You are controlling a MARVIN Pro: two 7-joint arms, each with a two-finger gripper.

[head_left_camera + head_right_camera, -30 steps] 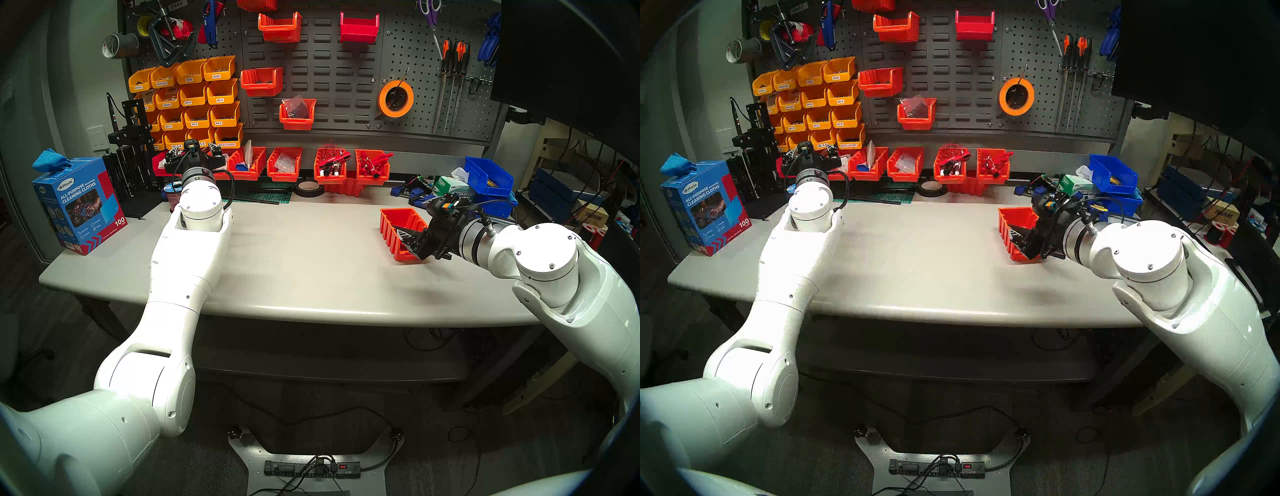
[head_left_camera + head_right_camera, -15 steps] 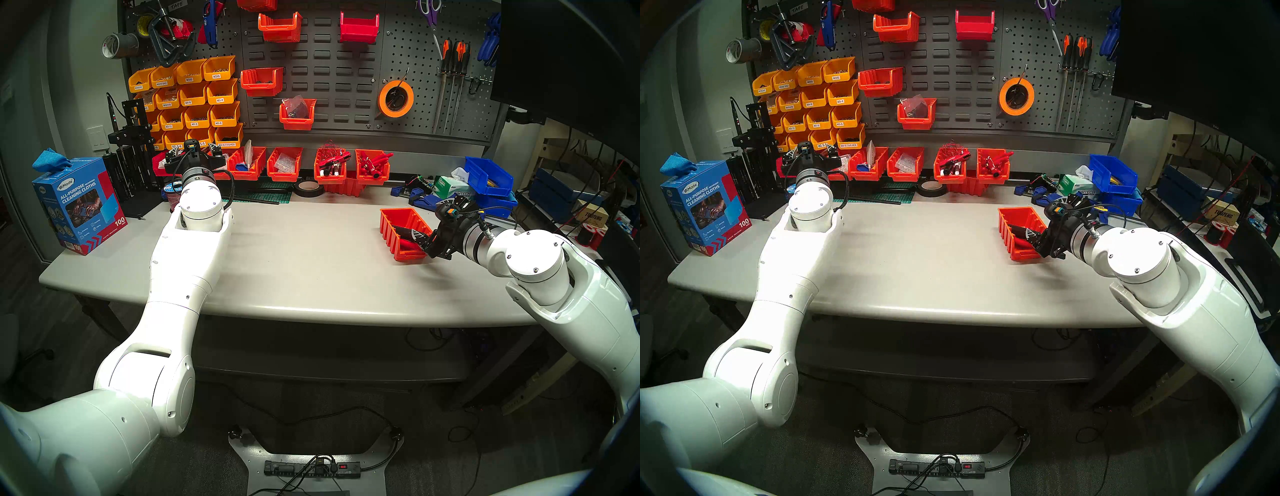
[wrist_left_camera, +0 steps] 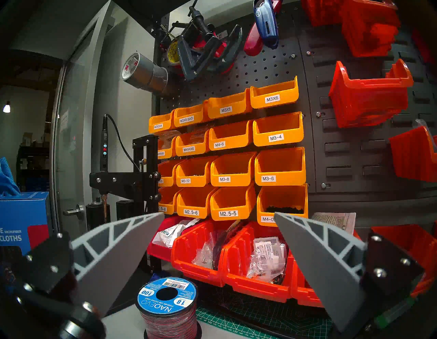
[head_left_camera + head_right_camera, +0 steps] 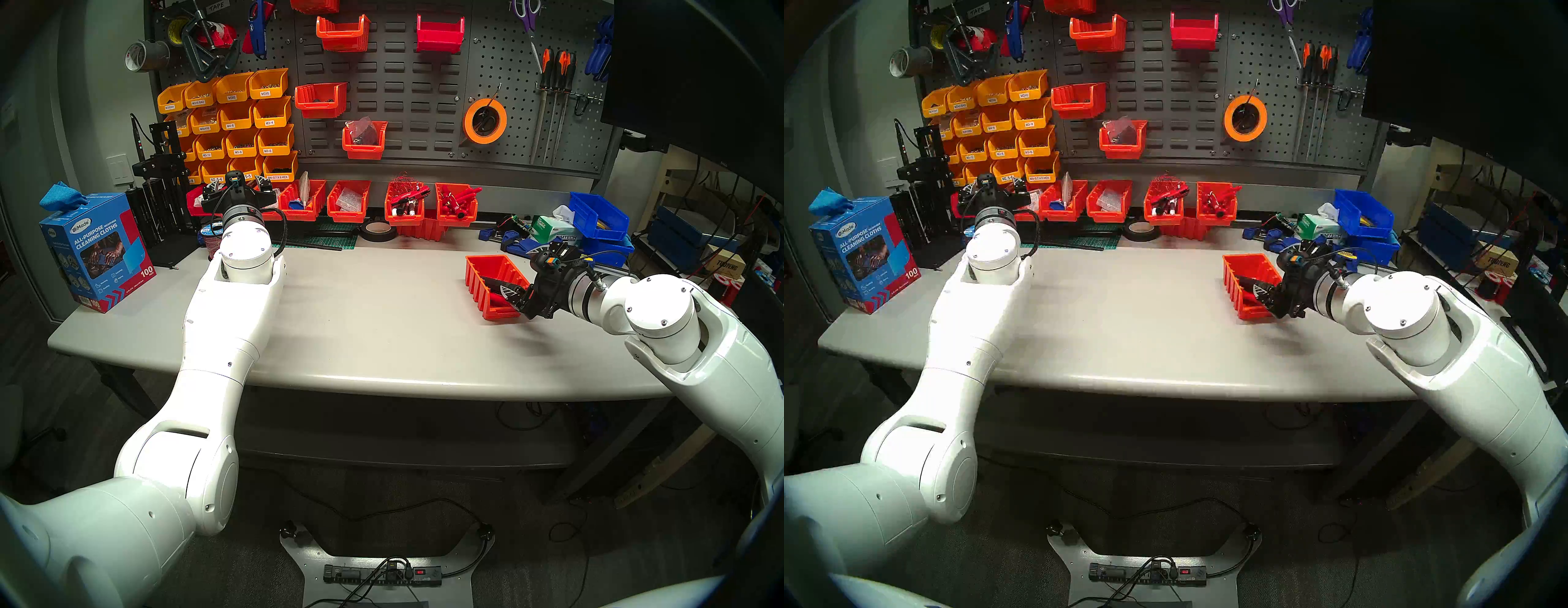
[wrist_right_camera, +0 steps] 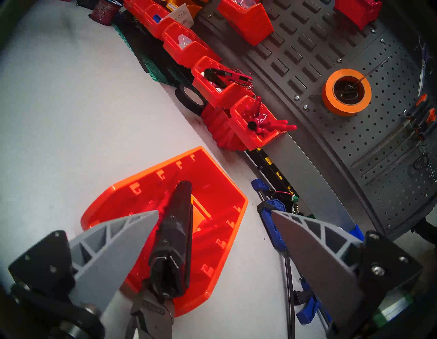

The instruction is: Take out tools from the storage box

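The storage box [image 4: 479,280] is an orange-red ribbed bin on the table's right half; it also shows in the head right view [image 4: 1233,280] and the right wrist view [image 5: 220,189]. A black elongated tool [image 5: 176,236] lies lengthwise in it, one end over the sloped front. Pliers [image 5: 153,317] stick out below that end, jaws toward the camera; a red handle [image 4: 500,302] shows in the box. My right gripper [image 5: 215,213] is open at the box's front. One finger [image 5: 113,248] is beside the black tool, the other [image 5: 314,248] outside the box. My left gripper [image 3: 219,213] is open and empty, far left.
Blue clamps [image 5: 272,220] and blue bins [image 4: 598,216] lie right of the box. A row of orange-red bins [image 4: 403,204] with red-handled tools lines the back edge under the pegboard. A wire spool [image 3: 168,305] and yellow labelled bins [image 3: 231,165] face the left gripper.
My right gripper has turned at the wrist and drawn back to the right from over the box's front, so the black tool shows. Box and left arm have not moved.
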